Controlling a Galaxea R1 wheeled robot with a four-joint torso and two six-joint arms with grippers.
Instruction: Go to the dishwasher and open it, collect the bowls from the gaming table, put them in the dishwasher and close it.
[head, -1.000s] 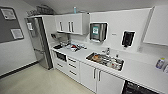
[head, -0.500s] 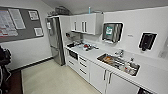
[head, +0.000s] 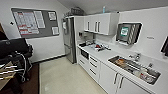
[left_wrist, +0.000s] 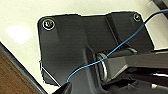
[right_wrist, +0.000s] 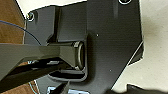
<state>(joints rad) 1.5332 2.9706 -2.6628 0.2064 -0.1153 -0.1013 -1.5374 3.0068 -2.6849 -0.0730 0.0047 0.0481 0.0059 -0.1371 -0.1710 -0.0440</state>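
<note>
Along the right of your head view runs a white kitchen counter (head: 105, 56) with a steel sink (head: 135, 66) and a tall steel fridge (head: 68, 40) at its far end. You are turning left towards the gaming table for the bowls, away from the dishwasher (I cannot make out its steel front among these fronts). Whether either gripper's fingers are parted I cannot tell; next, keep turning left and go to the gaming table.

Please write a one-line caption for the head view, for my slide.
Office kitchenette: white cabinets over a white counter with a steel sink, tall steel fridge, grey noticeboard on the wall.
</note>
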